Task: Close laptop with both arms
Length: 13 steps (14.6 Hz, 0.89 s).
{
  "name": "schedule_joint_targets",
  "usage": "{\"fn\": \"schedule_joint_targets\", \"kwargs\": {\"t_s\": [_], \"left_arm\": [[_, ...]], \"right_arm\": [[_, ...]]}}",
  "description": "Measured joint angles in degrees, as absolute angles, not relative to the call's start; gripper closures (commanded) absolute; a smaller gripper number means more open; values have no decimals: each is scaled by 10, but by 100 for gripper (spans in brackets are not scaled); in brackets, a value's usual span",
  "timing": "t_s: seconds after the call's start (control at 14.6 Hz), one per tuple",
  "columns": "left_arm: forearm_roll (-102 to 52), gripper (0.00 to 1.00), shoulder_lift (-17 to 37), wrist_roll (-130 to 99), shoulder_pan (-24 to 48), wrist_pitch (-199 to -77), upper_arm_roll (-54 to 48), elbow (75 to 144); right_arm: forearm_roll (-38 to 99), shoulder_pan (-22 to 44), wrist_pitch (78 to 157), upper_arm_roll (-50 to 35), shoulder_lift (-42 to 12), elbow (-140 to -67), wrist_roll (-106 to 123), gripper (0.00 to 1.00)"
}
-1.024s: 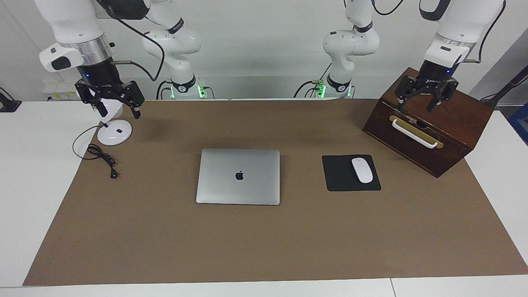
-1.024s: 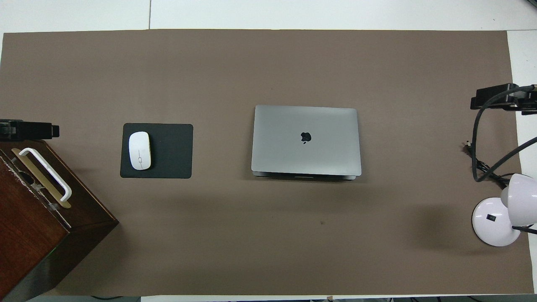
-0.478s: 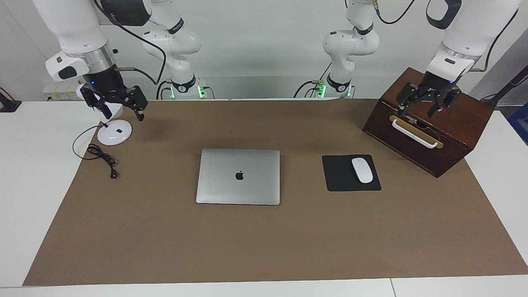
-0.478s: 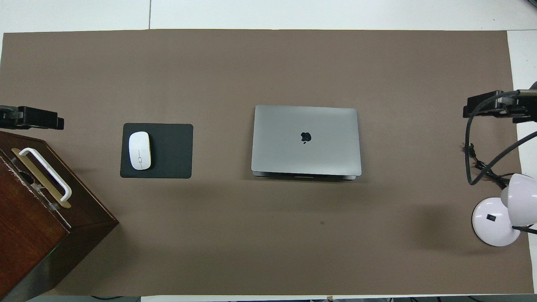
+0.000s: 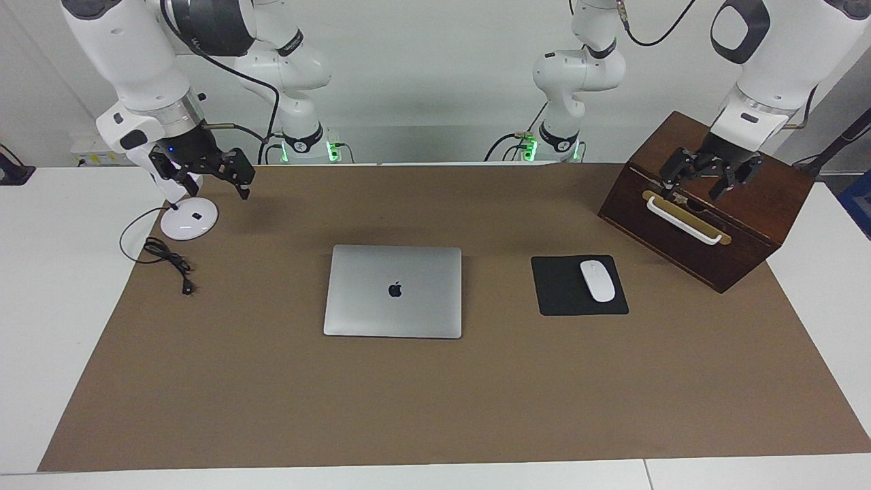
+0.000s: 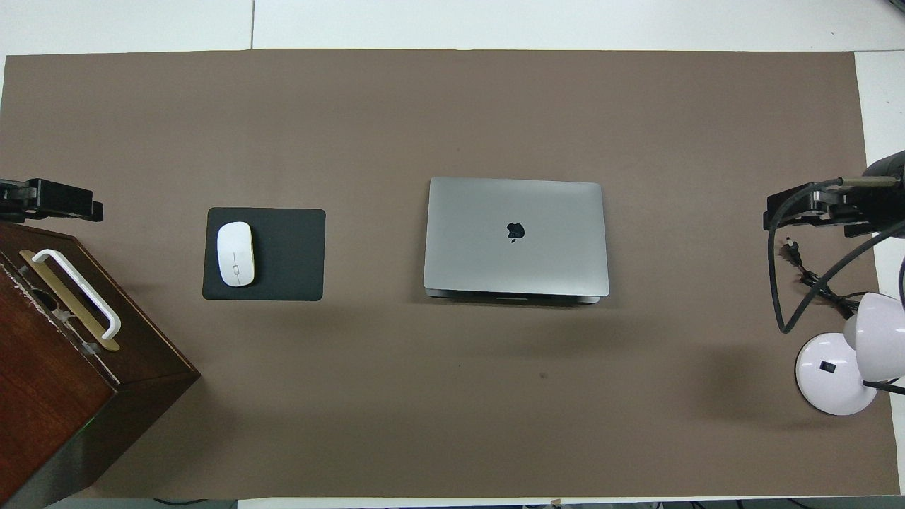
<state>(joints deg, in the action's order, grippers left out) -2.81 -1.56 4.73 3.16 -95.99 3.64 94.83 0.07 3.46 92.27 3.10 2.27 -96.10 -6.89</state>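
The table (image 5: pixel 41 286) is white and carries a flat brown mat (image 5: pixel 435 408) that covers most of its top. The laptop (image 5: pixel 393 291) lies closed and flat near the middle of the mat, well apart from both grippers and touched by neither.

The cabinet (image 5: pixel 721 218) is a dark brown wooden box with a grained, glossy surface; it stands at the left arm's end of the table, turned at an angle. Its front carries a white bar handle (image 5: pixel 682 220) on a brass-coloured plate. The left gripper (image 5: pixel 699 182) hangs over the cabinet's top front edge, fingers spread wide, holding nothing.

The laptop is a slim rectangular slab of silver-grey metal with rounded corners and a smooth matte lid. A dark apple logo (image 5: pixel 395 290) sits at the lid's centre. In the overhead view, the edge nearer the robots shows a thin dark seam between lid and base.

The pad (image 5: pixel 578 286) is a flat, matte black rectangle beside the laptop, toward the left arm's end. The lamp (image 5: pixel 188 219) has a round white base and stands at the right arm's end; a black cable (image 5: pixel 163 255) runs from it in a loose tangle on the mat. The right gripper (image 5: pixel 207 182) hangs beside the lamp, over the mat's edge, fingers spread wide and empty. A smooth white oval mouse (image 5: pixel 597 280) rests on the pad.
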Motion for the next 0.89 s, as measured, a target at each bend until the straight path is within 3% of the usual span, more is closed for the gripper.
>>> {"fn": "schedule_joint_targets", "kwargs": {"t_s": [0.89], "left_arm": [[-25, 0, -16, 47, 32, -959, 36, 948]], "right_arm": [[1, 35, 908, 31, 25, -961, -69, 0]]}}
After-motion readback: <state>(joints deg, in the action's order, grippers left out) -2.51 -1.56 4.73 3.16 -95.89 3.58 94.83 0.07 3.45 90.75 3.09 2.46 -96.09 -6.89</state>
